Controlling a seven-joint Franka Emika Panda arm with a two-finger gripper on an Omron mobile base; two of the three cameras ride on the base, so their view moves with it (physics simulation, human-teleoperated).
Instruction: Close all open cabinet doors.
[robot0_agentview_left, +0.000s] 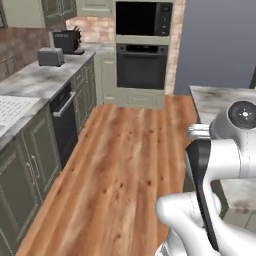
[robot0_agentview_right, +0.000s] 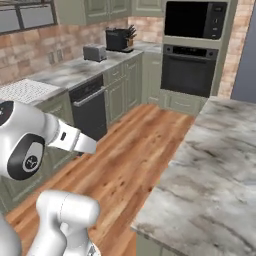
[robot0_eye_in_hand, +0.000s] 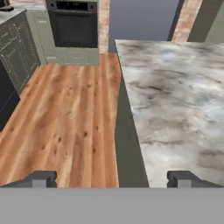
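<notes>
While the arm (robot0_agentview_left: 215, 170) sits folded low at the base, the gripper (robot0_eye_in_hand: 111, 179) points down over the edge of the marble island desk (robot0_eye_in_hand: 175, 100). Its two dark fingertips (robot0_eye_in_hand: 41, 178) stand far apart at the bottom of the hand view, wide open, nothing between them, holding nothing. Left fingertip is over the wood floor (robot0_eye_in_hand: 65, 118), right one over the marble top.

Cabinet doors (robot0_agentview_right: 107, 9): sage-green upper doors run along the top of the right base view, above the brick backsplash (robot0_agentview_right: 35, 55); they look flush with their frames, but only the lower parts show and handles are too small to make out. In the left base view a strip of upper doors (robot0_agentview_left: 59, 9) shows at the top left, same limit.

Left-hand desk (robot0_agentview_left: 35, 80) carries a toaster (robot0_agentview_left: 50, 56) and, further back near the corner, a black coffee machine with a knife block (robot0_agentview_left: 67, 41) beside it. Black dishwasher (robot0_agentview_left: 64, 125) sits under that desk, between lower green doors (robot0_agentview_left: 27, 170). Built-in oven (robot0_agentview_left: 141, 67) with microwave (robot0_agentview_left: 143, 18) above it stands on the far wall. Window (robot0_agentview_right: 27, 16) at upper left in the right base view.
</notes>
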